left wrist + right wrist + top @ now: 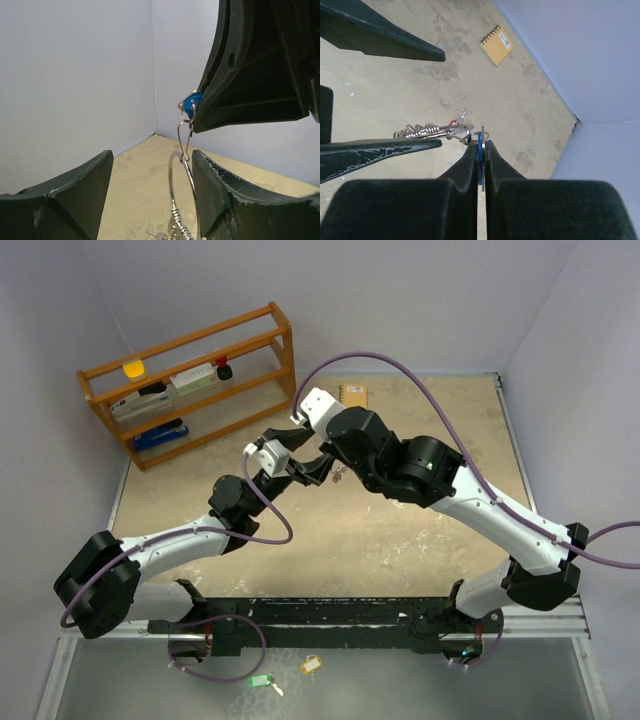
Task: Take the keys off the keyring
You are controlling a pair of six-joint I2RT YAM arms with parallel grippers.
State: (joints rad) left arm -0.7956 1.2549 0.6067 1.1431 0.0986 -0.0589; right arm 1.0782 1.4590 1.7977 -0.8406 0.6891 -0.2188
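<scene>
the blue key tag [481,135] sits pinched in the closed right gripper [481,148], with the keyring [171,192] hanging at its 6 o'clock. the left gripper [152,167] stands wide around the ring, one finger [212,185] at its 3 o'clock, perhaps touching.

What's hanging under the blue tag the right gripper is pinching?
A small wire loop, then the keyring with its silver keys. The right gripper covers most of the blue tag itself.
</scene>
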